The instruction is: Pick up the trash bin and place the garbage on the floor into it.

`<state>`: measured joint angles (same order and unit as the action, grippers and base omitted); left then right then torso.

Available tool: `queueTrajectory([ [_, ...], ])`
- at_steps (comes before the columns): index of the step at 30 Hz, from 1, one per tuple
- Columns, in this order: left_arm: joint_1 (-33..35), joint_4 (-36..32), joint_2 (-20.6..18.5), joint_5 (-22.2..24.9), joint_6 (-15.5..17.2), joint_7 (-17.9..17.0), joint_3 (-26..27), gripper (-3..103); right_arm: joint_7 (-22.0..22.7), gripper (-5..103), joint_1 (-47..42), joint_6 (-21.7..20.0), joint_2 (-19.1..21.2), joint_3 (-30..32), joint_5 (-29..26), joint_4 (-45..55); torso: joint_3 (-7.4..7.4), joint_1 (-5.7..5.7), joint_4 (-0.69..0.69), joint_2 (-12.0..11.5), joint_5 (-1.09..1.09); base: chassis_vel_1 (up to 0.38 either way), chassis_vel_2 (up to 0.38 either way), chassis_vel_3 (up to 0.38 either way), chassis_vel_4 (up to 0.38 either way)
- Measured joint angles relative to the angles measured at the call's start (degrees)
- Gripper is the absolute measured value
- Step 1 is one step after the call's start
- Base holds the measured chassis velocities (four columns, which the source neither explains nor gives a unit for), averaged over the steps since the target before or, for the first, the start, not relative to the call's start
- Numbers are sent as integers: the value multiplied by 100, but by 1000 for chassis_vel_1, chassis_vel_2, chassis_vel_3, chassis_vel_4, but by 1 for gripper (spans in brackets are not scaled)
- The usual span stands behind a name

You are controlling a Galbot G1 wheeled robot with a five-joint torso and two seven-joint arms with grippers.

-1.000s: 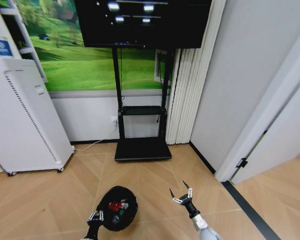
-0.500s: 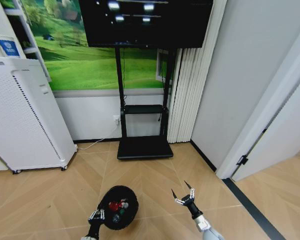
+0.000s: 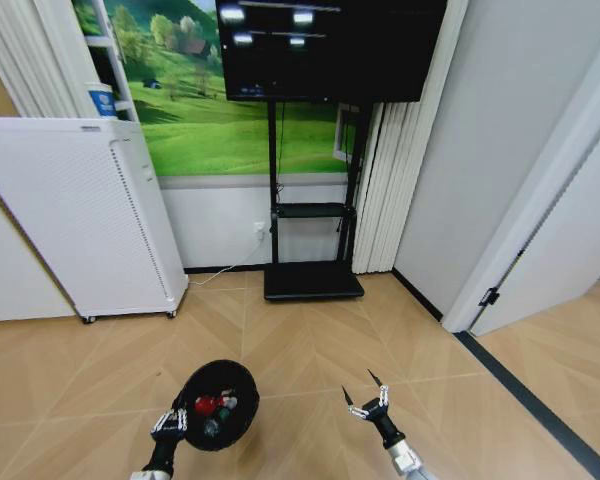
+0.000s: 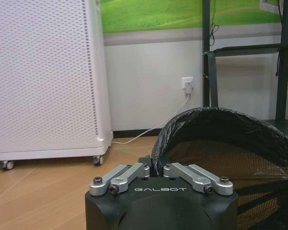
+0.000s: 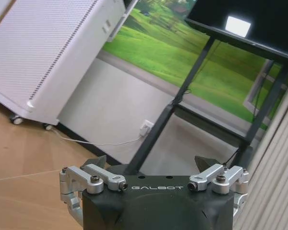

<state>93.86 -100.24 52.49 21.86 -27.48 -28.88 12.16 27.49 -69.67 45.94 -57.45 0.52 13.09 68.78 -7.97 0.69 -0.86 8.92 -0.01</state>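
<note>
The trash bin, small, round and black with a bag liner, hangs just above the wooden floor at the lower left of the head view. My left gripper is shut on its near rim. Inside the bin lies the garbage: red-and-white pieces and a small bottle with a green label. The left wrist view shows the left gripper clamped on the rim of the lined trash bin. My right gripper is held low at the lower right, open and holding nothing; the right wrist view shows this right gripper with its fingers spread.
A tall white perforated appliance on wheels stands at the left against the wall. The black TV-stand base sits ahead under the screen, with a white cable running to a wall socket. A white door frame rises on the right.
The whole head view has shifted right, so the camera has turned left. The bin stays in my left gripper and the right gripper stays open.
</note>
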Motion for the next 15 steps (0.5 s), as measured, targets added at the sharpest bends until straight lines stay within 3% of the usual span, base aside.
queueTrajectory([
  [3, 40, 125, 91, -53, -60, 32, 17, 7, 30, 100, 0, 0, -49, -8, 19, -52, 1, -1, 2, 1, 1, 557, 152, -527, -116],
  [8, 42, 198, 129, -61, -80, 48, 7, 7, 51, 100, 68, -1, -130, -3, 127, -163, 0, -1, 0, 1, 1, 299, 138, -251, -138],
  [15, 56, 222, 176, -113, -88, 93, -54, 7, -22, 100, 181, -9, -234, -41, -53, -314, -3, 4, -2, -1, 2, -8, 85, 21, -94],
])
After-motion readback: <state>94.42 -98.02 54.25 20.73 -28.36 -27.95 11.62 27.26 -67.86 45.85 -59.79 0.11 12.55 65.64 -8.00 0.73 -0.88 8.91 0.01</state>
